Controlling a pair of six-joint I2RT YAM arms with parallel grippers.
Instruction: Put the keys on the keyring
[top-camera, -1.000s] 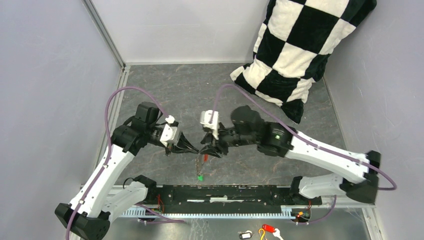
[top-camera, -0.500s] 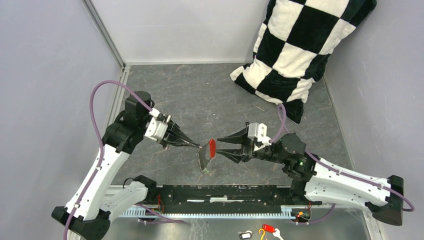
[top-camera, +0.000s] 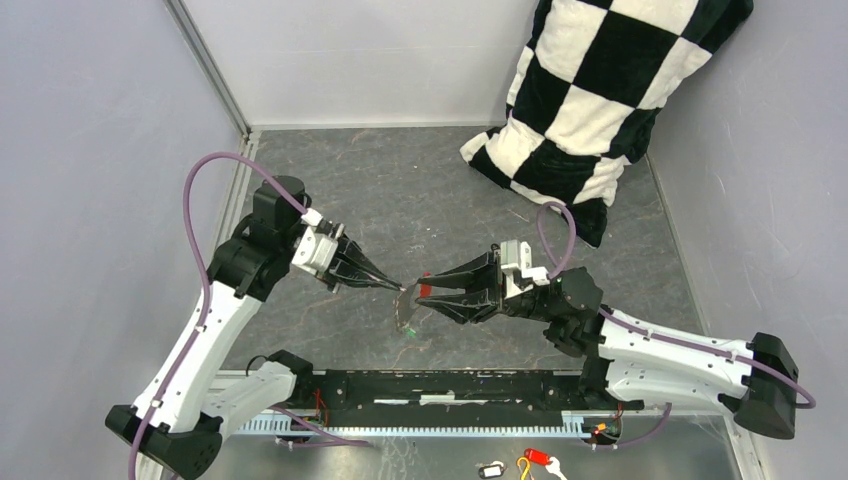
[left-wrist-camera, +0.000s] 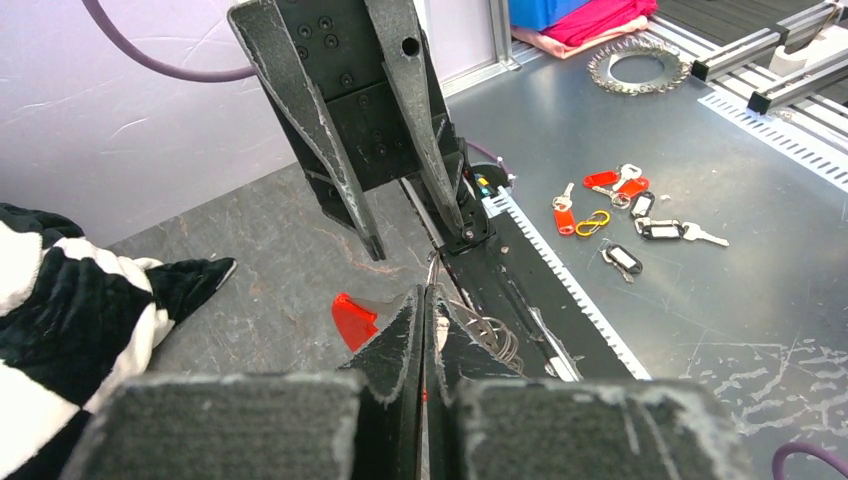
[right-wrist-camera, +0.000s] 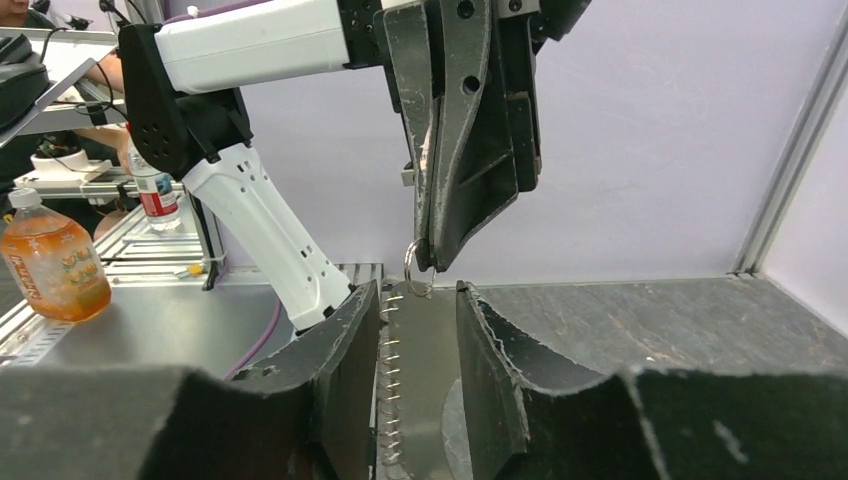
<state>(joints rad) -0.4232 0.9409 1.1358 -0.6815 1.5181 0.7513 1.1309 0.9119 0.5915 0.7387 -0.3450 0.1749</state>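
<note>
My left gripper (top-camera: 401, 288) is shut on the keyring (top-camera: 404, 308), with a flat grey piece edged in wire loops hanging below its tips. A small ring (left-wrist-camera: 432, 263) sticks out past the shut tips, and wire loops (left-wrist-camera: 494, 336) show beside them. Red and green parts show on the hanging piece. My right gripper (top-camera: 430, 291) is open, with its fingers either side of the flat grey piece. In the right wrist view the wire loops (right-wrist-camera: 390, 372) and the flat grey piece (right-wrist-camera: 428, 385) hang between the open fingers (right-wrist-camera: 348, 345), under the left gripper (right-wrist-camera: 432, 262).
A black-and-white checkered pillow (top-camera: 590, 95) leans at the back right. Spare tags (top-camera: 530, 462) lie on the metal shelf at the front, also seen in the left wrist view (left-wrist-camera: 612, 200). A black rail (top-camera: 450, 385) runs along the near edge. An orange bottle (right-wrist-camera: 52, 268) stands off the table.
The two grippers pulled slightly apart, but their tips are still close together. The right gripper then moved back left, open, and now has its fingers around the flat grey piece. The left gripper still holds the keyring.
</note>
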